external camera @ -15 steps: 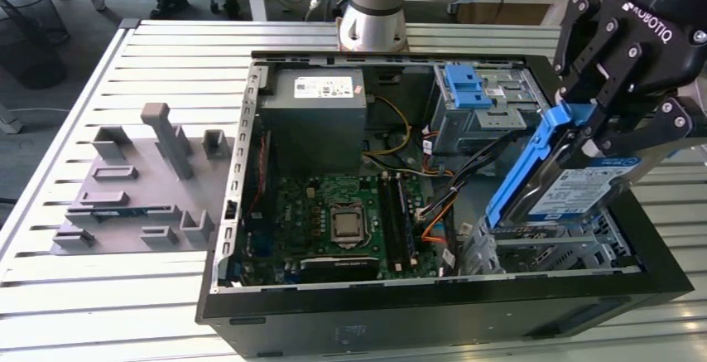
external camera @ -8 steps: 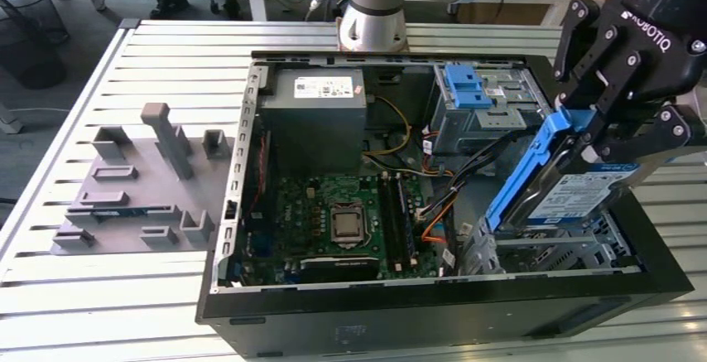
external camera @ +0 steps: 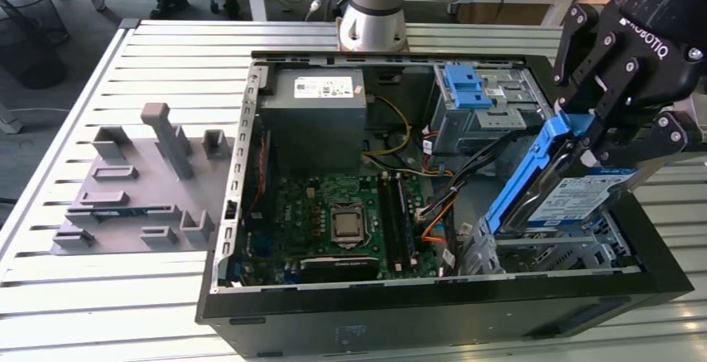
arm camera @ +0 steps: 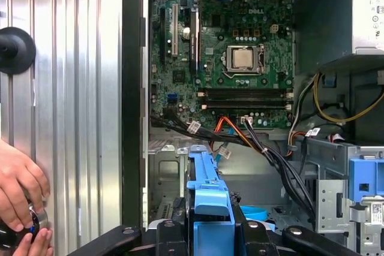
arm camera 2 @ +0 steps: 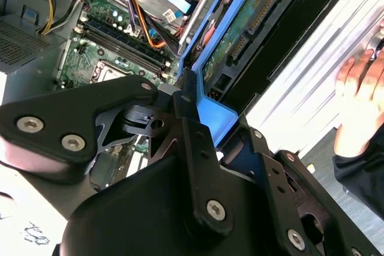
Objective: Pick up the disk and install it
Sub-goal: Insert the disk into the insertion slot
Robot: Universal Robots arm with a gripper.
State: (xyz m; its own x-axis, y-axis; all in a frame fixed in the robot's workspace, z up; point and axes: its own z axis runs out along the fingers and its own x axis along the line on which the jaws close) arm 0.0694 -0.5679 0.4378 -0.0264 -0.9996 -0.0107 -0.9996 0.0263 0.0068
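Starting at the exterior view's left, there's a grey fixture (external camera: 132,188) near that edge of the worktop (external camera: 66,296). Mid-worktop sits the open case (external camera: 442,312), with the motherboard (external camera: 331,213) exposed. Toward the worktop's edge on the exterior view's right, the gripper (external camera: 617,142) has its fingers clamped on the disk (external camera: 574,192). So we'd call pickup done, install not yet. The disk hangs over the drive bay (external camera: 564,250), on edge, long axis steeply slanted. Its low end dips toward the bay, label facing away from the motherboard. We can't tell if it touches.
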